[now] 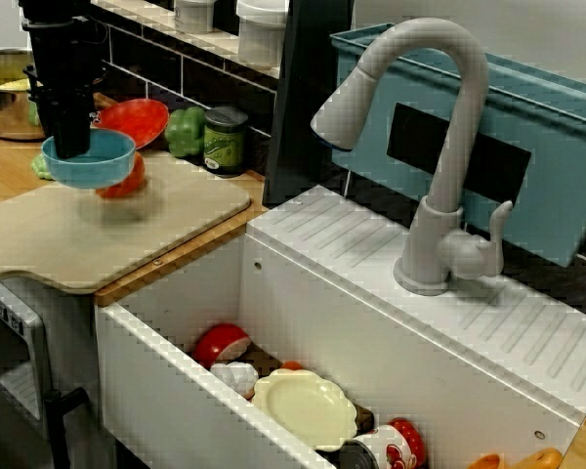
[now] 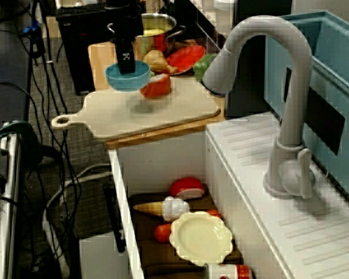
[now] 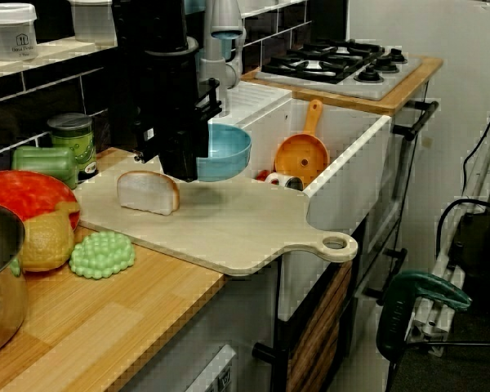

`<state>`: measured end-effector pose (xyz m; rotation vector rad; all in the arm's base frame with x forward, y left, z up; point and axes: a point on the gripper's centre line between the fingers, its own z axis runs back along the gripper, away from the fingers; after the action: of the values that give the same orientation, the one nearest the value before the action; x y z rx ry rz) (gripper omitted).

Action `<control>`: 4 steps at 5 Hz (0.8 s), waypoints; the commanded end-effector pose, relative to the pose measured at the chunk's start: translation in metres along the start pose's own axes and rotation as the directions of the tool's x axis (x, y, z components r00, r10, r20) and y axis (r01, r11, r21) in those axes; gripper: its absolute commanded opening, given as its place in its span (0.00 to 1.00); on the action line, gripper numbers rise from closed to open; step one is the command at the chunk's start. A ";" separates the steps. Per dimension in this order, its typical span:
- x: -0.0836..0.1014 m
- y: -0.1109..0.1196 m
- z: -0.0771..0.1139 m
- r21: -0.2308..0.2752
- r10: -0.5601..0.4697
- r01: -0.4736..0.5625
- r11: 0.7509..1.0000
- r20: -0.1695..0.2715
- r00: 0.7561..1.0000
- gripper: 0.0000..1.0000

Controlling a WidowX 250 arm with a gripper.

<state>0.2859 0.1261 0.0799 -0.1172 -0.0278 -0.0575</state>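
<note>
Black gripper (image 1: 73,149) vertical, clamped on blue bowl (image 1: 100,164) rim above cutting board (image 1: 181,210).

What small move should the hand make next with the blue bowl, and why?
Probably lower it straight down. The hand holds the bowl by its rim above a bare part of the board. The slice lies close beside it, so a sideways move might knock it.
</note>
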 end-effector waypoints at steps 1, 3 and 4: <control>-0.004 -0.004 -0.005 0.032 -0.019 0.019 0.999 0.006 1.000 0.00; -0.001 -0.005 -0.012 0.033 -0.018 0.018 0.999 -0.009 1.000 0.00; -0.002 -0.006 -0.015 0.038 -0.022 0.023 0.999 -0.007 1.000 0.00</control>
<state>0.2808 0.1141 0.0564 -0.0924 0.0048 -0.0729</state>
